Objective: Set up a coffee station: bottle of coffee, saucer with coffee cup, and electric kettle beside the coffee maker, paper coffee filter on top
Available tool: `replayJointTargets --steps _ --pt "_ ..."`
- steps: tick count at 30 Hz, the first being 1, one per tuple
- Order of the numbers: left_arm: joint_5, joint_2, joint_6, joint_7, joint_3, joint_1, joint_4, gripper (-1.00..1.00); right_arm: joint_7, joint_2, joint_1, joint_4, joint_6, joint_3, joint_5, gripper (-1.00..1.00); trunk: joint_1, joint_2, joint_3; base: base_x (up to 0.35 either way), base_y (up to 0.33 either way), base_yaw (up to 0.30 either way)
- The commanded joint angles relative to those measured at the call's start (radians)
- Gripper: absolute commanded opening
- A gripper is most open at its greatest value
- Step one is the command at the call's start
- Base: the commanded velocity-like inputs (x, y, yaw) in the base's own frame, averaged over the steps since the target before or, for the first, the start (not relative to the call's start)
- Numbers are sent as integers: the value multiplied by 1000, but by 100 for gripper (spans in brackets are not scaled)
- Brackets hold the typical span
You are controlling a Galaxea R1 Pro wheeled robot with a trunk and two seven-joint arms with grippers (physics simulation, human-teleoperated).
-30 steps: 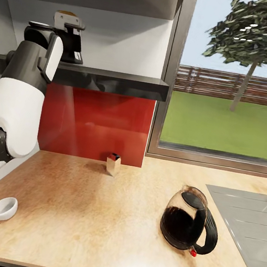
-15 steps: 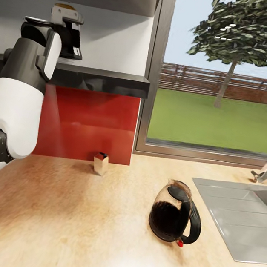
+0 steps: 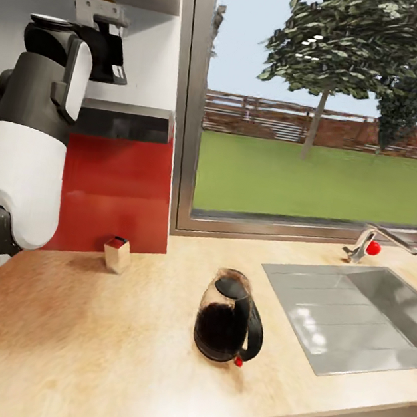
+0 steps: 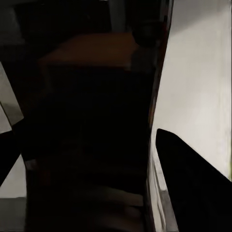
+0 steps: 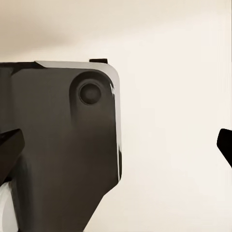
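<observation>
worktop (image 3: pixel 111 355): light wood grain, steel sink (image 3: pixel 352 319) set in at right | electric kettle (image 3: pixel 228 317) stood upright near the middle | small tan box (image 3: pixel 117 254) placed by the red panel | kitchen shelf (image 3: pixel 115 119): black slab mounted above

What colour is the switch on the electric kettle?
Red, a small switch at the base of the electric kettle; clearest in the head view.

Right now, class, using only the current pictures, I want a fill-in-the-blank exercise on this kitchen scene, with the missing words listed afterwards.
1. The electric kettle stands on the kitchen countertop between the small tan box and the steel ____.
2. The wall panel under the kitchen shelf is coloured ____.
3. The left gripper is raised to the height of the kitchen ____.
4. The switch at the kettle's base is coloured ____.

Missing words: sink; red; shelf; red
</observation>
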Motion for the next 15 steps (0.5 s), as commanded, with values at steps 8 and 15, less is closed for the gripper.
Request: replayJointTargets --steps 8,15 --pt "-10 1 6 -4 -1 -1 11 -100 -1 0 -1 0 -3 -8 9 100 1 -3 -2 0 -271 -279" --pt "-10 1 5 -3 1 -1 11 -100 -1 0 -1 0 -3 -8 9 100 1 -3 -2 0 -274 -279"
